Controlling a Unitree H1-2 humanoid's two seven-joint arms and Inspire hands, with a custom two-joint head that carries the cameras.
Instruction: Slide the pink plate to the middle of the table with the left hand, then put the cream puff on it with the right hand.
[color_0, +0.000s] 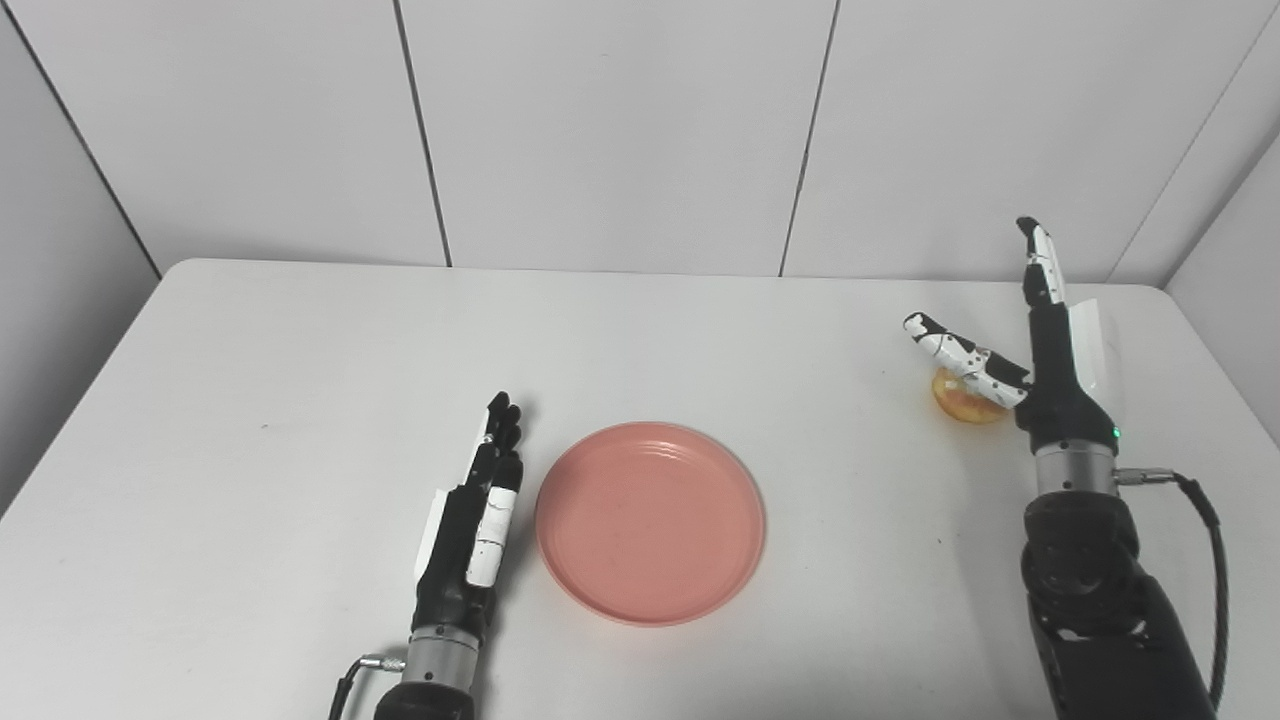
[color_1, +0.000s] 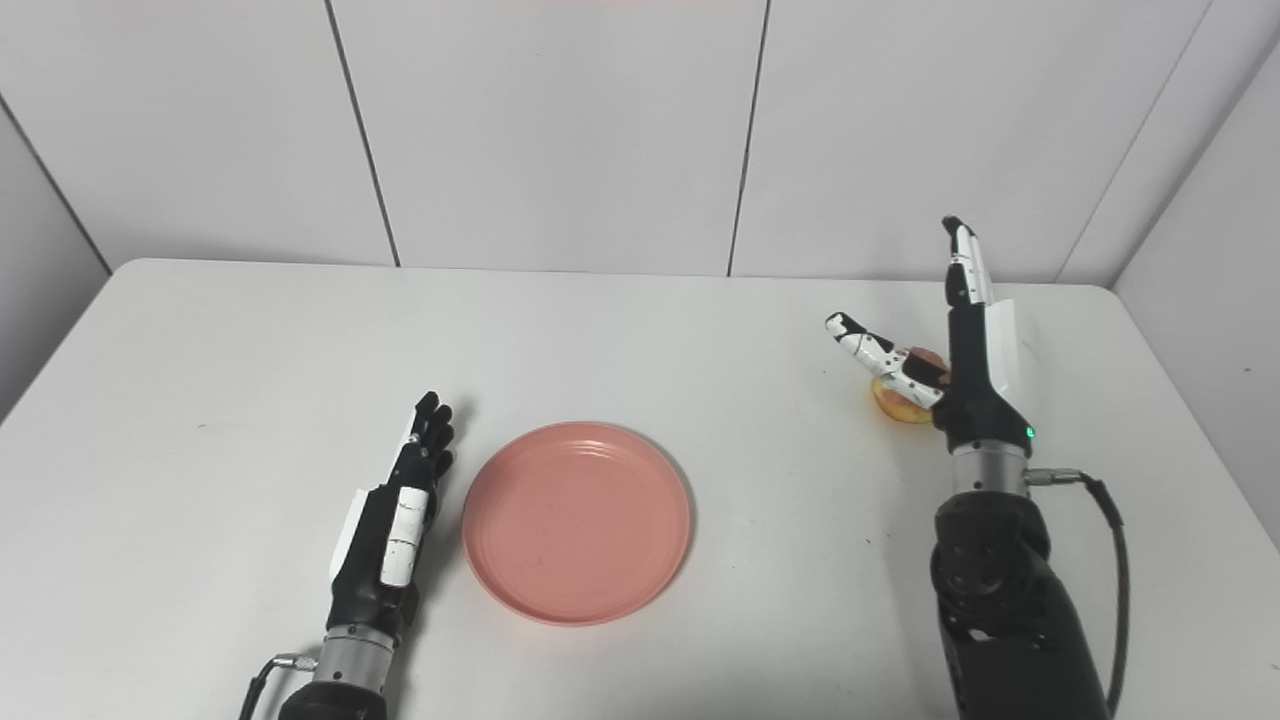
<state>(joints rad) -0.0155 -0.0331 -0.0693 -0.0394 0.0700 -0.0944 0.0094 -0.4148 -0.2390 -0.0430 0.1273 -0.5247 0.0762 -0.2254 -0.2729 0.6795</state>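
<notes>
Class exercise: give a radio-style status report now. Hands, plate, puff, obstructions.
Left hand open beside pink plate. Right hand open at cream puff, not gripped. Path between clear.

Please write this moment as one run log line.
pink plate: mid-table | left hand: open, beside plate | right hand: open, at cream puff, not grasped

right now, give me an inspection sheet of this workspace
surface: white table, a few small dark specks
job's things: pink plate near the middle, empty; cream puff at right, off the plate
clutter: nothing seen
hands: left hand open, just left of the plate; right hand open, fingers and thumb spread around the puff, no grip seen
cables: one at each wrist, clear of the plate
surroundings: white panel walls
</notes>
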